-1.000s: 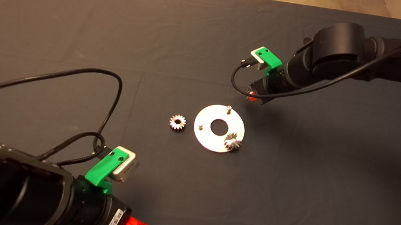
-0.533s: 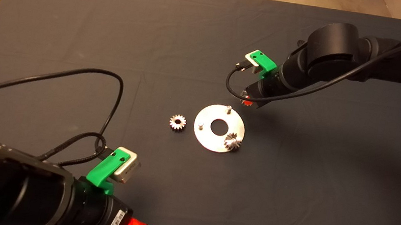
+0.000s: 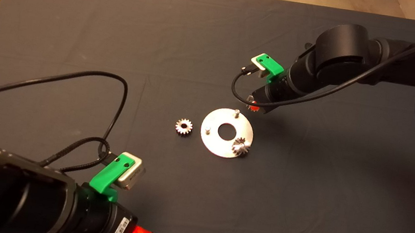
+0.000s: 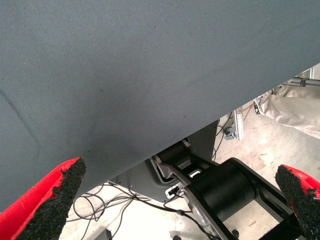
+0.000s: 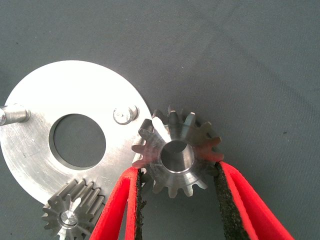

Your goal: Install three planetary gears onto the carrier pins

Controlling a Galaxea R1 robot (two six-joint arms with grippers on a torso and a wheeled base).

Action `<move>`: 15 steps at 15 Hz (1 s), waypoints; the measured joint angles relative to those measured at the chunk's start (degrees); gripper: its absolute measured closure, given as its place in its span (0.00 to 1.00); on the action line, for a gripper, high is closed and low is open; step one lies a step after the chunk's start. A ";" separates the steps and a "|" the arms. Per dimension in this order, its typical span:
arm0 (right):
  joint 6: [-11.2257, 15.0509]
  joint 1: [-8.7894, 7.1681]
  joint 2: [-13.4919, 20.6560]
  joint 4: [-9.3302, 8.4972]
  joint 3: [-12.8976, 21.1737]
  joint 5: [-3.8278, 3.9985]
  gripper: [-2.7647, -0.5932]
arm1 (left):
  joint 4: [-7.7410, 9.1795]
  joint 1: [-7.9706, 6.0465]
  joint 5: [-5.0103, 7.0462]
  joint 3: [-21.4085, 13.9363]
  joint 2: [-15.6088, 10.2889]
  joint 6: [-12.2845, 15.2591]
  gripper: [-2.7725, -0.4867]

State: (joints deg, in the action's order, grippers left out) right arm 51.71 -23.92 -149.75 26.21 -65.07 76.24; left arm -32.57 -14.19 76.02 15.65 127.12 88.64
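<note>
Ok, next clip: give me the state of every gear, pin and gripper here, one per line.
Right gripper: shut on a gear, beside the far pin.
Held gear: gripped, not yet on a pin.
Mounted gear: seated on its pin.
Loose gear: flat on the mat, beside the carrier disc.
Far pin: bare.
Left-side pin: bare.
Left gripper: open, parked at the mat's near edge.
</note>
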 joint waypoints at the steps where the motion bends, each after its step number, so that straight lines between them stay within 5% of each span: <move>1: 0.00 0.16 -0.21 0.02 0.00 0.09 0.89 | 0.00 0.00 0.00 0.00 0.00 0.00 0.00; 12: -0.02 0.95 -1.57 -0.13 0.48 0.22 0.89 | 0.00 0.00 -0.02 0.00 0.30 0.00 0.00; 15: -0.03 2.64 -1.57 -0.15 0.79 0.24 0.89 | 0.00 0.00 -0.39 0.00 0.30 0.00 0.00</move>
State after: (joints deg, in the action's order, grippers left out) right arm 51.68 -21.28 -151.32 26.06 -64.28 76.48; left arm -32.57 -14.19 75.63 15.65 127.43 88.64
